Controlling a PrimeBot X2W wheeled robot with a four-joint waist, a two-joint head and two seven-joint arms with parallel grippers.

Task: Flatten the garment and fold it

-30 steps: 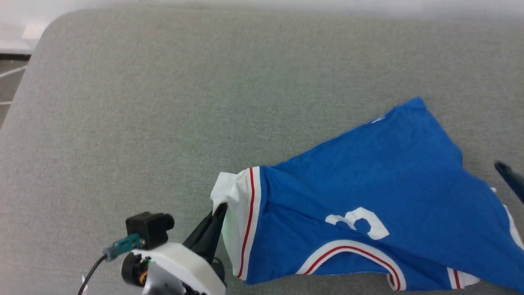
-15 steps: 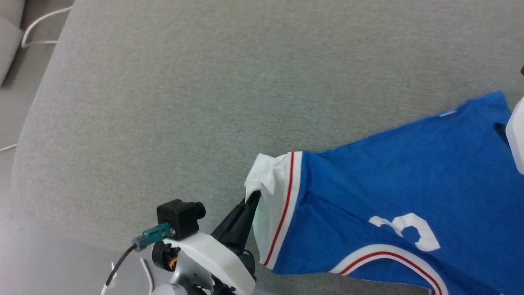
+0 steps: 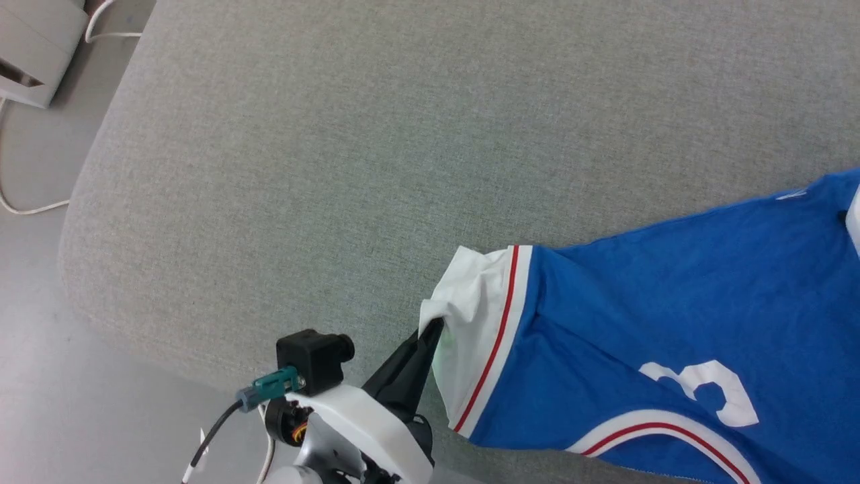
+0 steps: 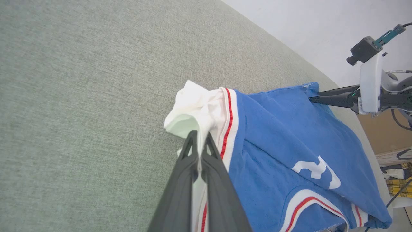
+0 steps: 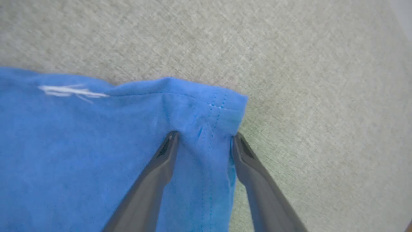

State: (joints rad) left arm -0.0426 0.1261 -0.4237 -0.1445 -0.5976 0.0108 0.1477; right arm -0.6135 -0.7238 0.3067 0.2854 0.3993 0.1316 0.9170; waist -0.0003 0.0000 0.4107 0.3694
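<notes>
The garment (image 3: 645, 302) is a royal-blue jersey with a white "3" and red-and-white trim, lying stretched across the right of the grey padded surface. Its white sleeve (image 3: 474, 296) points left. My left gripper (image 3: 430, 331) is shut on that sleeve's edge, and in the left wrist view the fingers (image 4: 199, 141) pinch the white cloth. My right gripper (image 5: 204, 137) stands open with its two fingers astride the garment's (image 5: 96, 154) far blue hem corner. The left wrist view shows it (image 4: 313, 98) touching that corner.
The grey padded surface (image 3: 336, 168) ends in a rounded edge at the left, with bare floor (image 3: 40, 323) beyond it. On the floor lie a white cable (image 3: 20, 208) and a pale box (image 3: 30, 54). Brown cardboard (image 4: 386, 135) stands beyond the surface's far end.
The head camera has swung, shifting the whole picture. My right gripper has come from beside the garment onto its far blue corner. The left gripper still holds the white sleeve.
</notes>
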